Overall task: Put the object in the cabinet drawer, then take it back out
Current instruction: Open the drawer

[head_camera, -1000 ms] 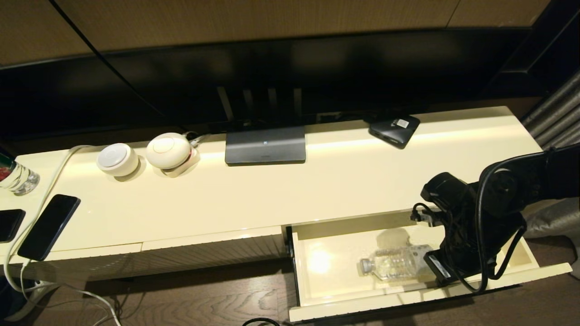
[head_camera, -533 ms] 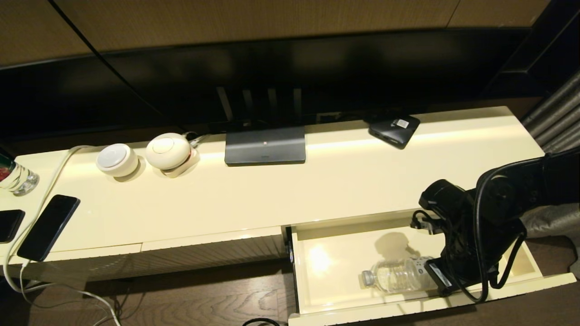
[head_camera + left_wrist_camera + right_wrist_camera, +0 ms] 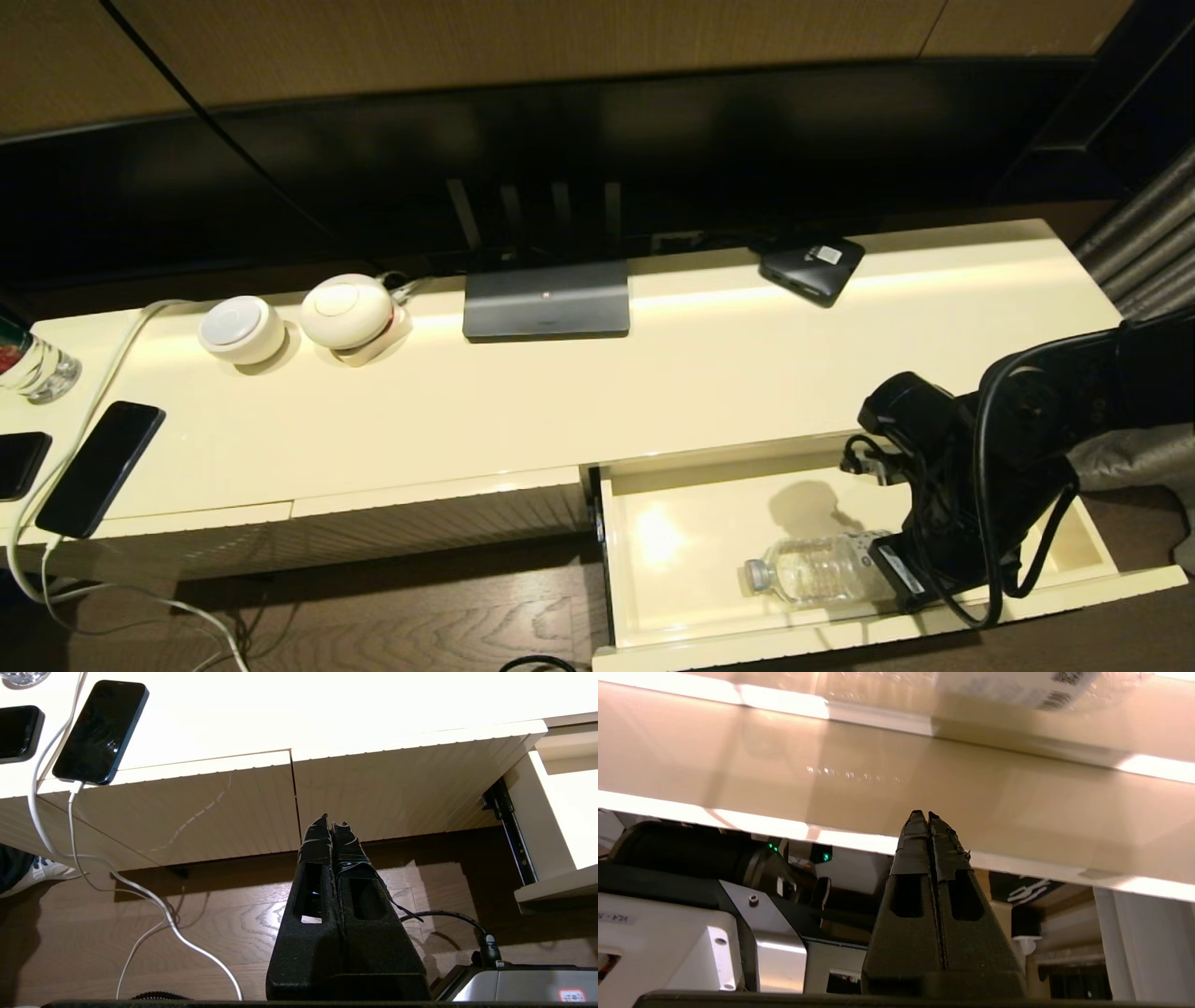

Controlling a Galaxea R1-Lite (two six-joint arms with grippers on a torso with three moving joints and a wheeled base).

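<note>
The cabinet drawer (image 3: 672, 560) stands pulled out at the lower right of the head view. The object (image 3: 814, 570), a clear bottle, lies on its side inside, cap pointing left, close to the drawer's front wall. My right arm (image 3: 966, 485) reaches down into the drawer just right of the bottle. In the right wrist view my right gripper (image 3: 928, 815) is shut and empty, its tips against the inner face of the drawer's front wall (image 3: 822, 770); the bottle's label (image 3: 1017, 686) shows beyond. My left gripper (image 3: 332, 820) is shut and empty, low before the closed ribbed panels (image 3: 383, 793).
On the cabinet top (image 3: 653, 392) stand two round white devices (image 3: 243, 327), a grey stand (image 3: 546, 299) and a black box (image 3: 812, 264). Two phones (image 3: 101, 467) with cables and a glass bottle (image 3: 28, 359) sit at the far left. A curtain (image 3: 1144, 233) hangs at the right.
The drawer has slid a little further out toward me, my right arm moving with it. The bottle has ended up nearer the drawer's front wall.
</note>
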